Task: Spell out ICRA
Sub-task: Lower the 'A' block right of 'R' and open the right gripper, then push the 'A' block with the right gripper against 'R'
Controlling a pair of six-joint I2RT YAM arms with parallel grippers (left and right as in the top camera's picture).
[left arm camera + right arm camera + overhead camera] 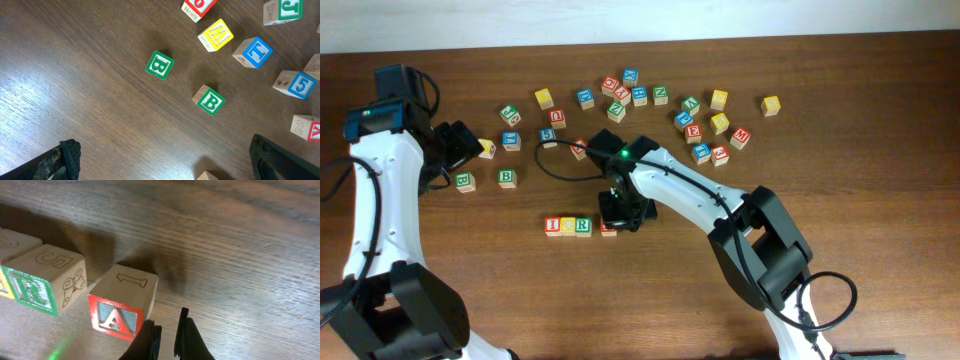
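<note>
Where the two fingers of the right gripper [169,335] meet, they are pressed together on nothing, tips low to the table [240,255] and just beside the right flank of the A cube [116,315]; whether they touch it cannot be told. Judged: clenched like this they serve as a blunt pusher, to nudge rather than lift. A cube: bare pale wood, square edges, red-framed top face with a striped letter panel, an outlined "1" engraved on a side. It sits a little skewed, with a narrow gap separating it from the R cube [35,287], which is green-framed with a line drawing on its side. Beyond R, in the overhead view, C [567,226] and I [552,226] sit snug in one row, so the word reads across with only its last letter loose. Table: dark brown wood grain, slight sheen. Left gripper [165,162] gapes wide, carrying nothing, hanging over green B cubes [160,65], probably parked clear of the work. Remaining cubes [700,125] lie scattered along the far side.
</note>
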